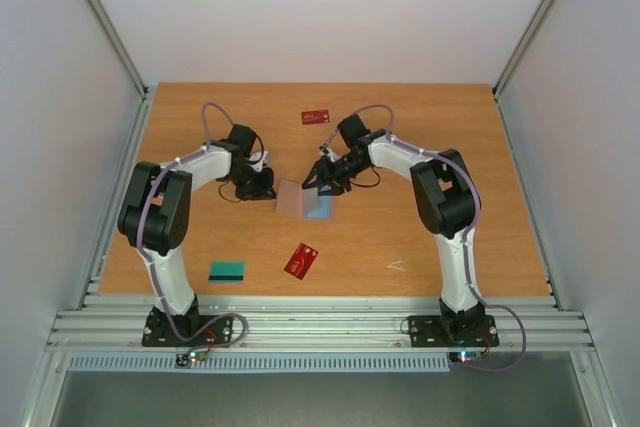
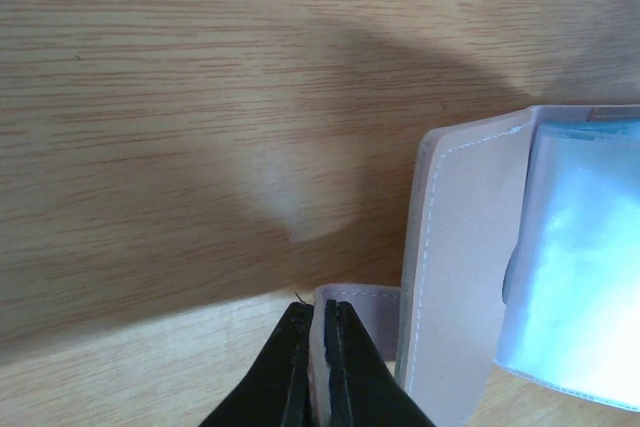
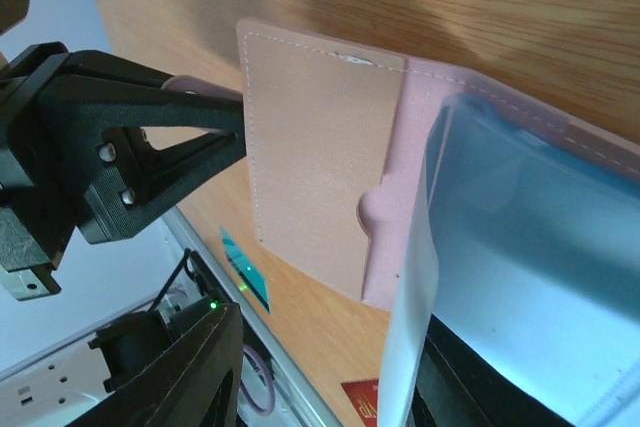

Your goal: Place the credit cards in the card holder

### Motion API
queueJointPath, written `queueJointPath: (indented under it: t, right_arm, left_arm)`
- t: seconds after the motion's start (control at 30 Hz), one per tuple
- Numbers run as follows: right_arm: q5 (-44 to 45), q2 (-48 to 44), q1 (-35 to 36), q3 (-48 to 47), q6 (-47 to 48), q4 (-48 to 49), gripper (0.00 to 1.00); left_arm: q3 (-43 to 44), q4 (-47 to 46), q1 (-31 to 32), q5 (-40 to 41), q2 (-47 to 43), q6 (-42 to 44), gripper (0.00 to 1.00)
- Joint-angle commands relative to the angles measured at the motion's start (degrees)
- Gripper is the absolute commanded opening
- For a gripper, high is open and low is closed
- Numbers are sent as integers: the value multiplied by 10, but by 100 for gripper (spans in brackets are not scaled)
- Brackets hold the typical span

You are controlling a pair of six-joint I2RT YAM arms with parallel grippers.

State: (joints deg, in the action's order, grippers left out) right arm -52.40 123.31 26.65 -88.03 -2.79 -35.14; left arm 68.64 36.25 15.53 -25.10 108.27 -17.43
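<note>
The card holder (image 1: 290, 197) is spread open at the table's middle, its tan inner pocket (image 3: 310, 147) and light blue sleeve (image 3: 520, 247) showing. My left gripper (image 1: 268, 190) is shut on the holder's left flap (image 2: 360, 302), jaws pinched on its edge. My right gripper (image 3: 325, 337) is open at the holder's right side; the blue sleeve lies against its right finger. One red card (image 1: 315, 116) lies at the back, another red card (image 1: 300, 260) at the front. The teal card (image 1: 226, 271) lies front left and also shows in the right wrist view (image 3: 245, 272).
A tiny white scrap (image 1: 397, 266) lies front right. The wooden table (image 1: 450, 147) is walled by white panels left, right and back, with a metal rail (image 1: 320, 322) along the near edge by the arm bases.
</note>
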Motion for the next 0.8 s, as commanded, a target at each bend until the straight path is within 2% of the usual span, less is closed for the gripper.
queueJointPath:
  t: [0.0, 0.2, 0.57, 0.77]
  right_arm:
    - [-20, 25, 12, -22, -16, 11, 44]
    - [-36, 40, 15, -31, -41, 35, 45]
    - [-28, 36, 17, -11, -31, 25, 47]
    - [0, 49, 17, -4, -17, 6, 47]
  left_arm:
    - [6, 4, 10, -9, 17, 8, 0]
    - [5, 0, 38, -16, 26, -5, 0]
    - [12, -25, 70, -63, 56, -42, 0]
    - [13, -13, 70, -33, 38, -48, 2]
